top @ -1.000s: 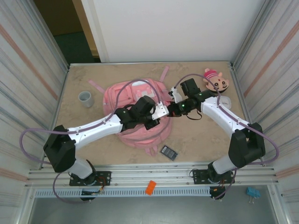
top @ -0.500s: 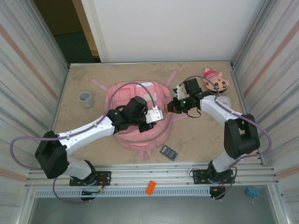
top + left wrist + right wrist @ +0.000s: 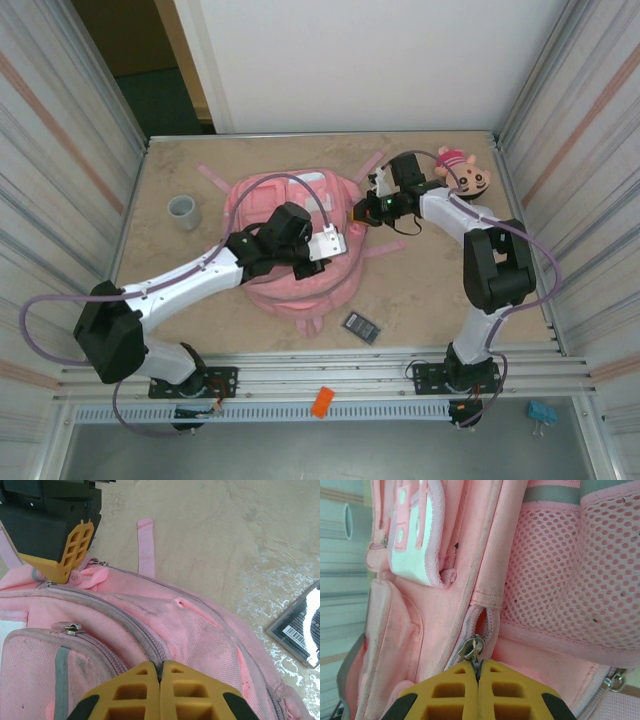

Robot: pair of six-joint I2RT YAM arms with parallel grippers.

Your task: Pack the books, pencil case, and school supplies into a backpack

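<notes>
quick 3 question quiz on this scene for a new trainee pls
1. True or false: the grey cup stands on the backpack.
2. Fill in (inside/outside): the calculator lies on the table, ____ the backpack.
3. What does the right gripper pinch? A) the cup B) the zip pull C) the calculator

Key: 1 false; 2 outside; 3 B.
</notes>
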